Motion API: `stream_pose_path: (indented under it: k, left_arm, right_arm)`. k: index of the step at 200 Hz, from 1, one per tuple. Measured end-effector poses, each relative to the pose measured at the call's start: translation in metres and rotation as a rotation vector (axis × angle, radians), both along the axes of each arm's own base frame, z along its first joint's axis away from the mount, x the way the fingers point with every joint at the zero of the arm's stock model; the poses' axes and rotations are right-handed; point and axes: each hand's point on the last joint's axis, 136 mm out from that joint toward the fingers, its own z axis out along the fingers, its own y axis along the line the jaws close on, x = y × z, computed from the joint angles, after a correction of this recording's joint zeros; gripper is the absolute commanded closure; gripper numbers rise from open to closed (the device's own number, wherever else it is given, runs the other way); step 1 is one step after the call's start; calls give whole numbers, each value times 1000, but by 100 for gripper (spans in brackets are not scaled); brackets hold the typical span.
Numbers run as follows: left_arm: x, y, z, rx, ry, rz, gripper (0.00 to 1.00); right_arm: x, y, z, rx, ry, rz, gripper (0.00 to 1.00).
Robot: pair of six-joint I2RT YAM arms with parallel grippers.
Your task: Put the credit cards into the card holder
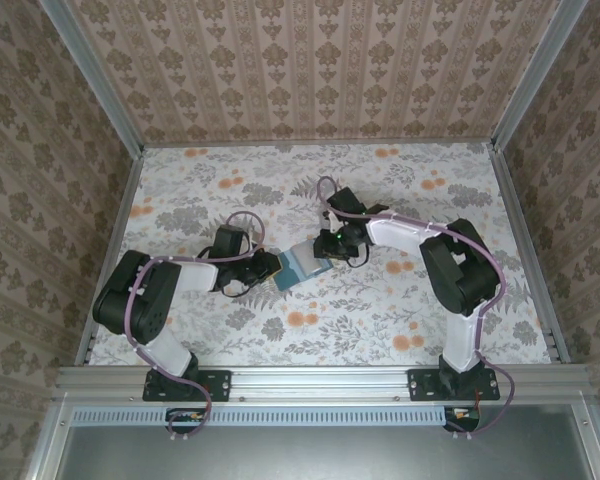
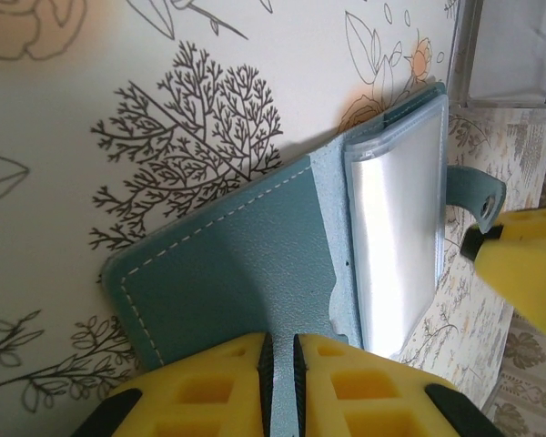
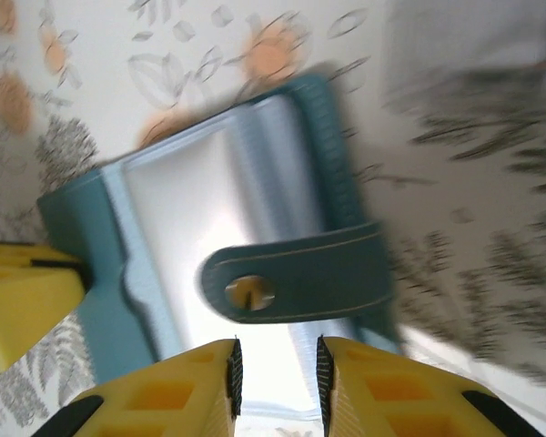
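**Open wallet between both grippers, mid-table**

Top view: the wallet (image 1: 302, 264) lies open in the middle of the table (image 1: 380, 320). The left gripper (image 1: 268, 268) is at its left edge and the right gripper (image 1: 328, 244) at its right. Jaw gaps are too small to read here.

Left wrist: the left fingers (image 2: 209, 382) are nearly closed, pinching the teal cover edge between them. This view adds the stitched cover, a clear pocket (image 2: 396, 228) with a pale sheen, and the strap (image 2: 473, 187) with its snap. A yellow right-gripper finger sits just beside the strap.

Right wrist: blurred. The wallet's inside faces up, with the strap standing up off its outer edge. The right jaws stand partly apart at the pale near edge; can't tell whether they grip it.
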Motion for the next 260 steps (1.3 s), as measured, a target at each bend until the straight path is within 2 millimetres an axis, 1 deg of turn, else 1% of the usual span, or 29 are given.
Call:
stream_pose_path:
  k: [18,34,105,155,192,212,260]
  left_arm:
    - [0,0,0,0,0,-1,82]
    - [0,0,0,0,0,-1,82]
    - [0,0,0,1,0,-1,82]
    - [0,-2,0,2,-3,-5,82]
    - [0,-2,0,3,-3,-4,82]
    - [1,-3,0,3,-2,-7,82]
    - [2,-8,0,3,-5,-16,82]
  right_arm:
    - [-8,9,0,7,5,28,70]
    - [-11,12,1,9,7,37,70]
    - [-6,6,-2,-24,-16,28,70]
    - [-4,0,-14,-67,-15,16,70]
    - [-5,2,-14,-69,-18,25,70]
    - [-6,10,-11,-26,-11,29,70]
    - [-9,46,-5,182,41,30,69]
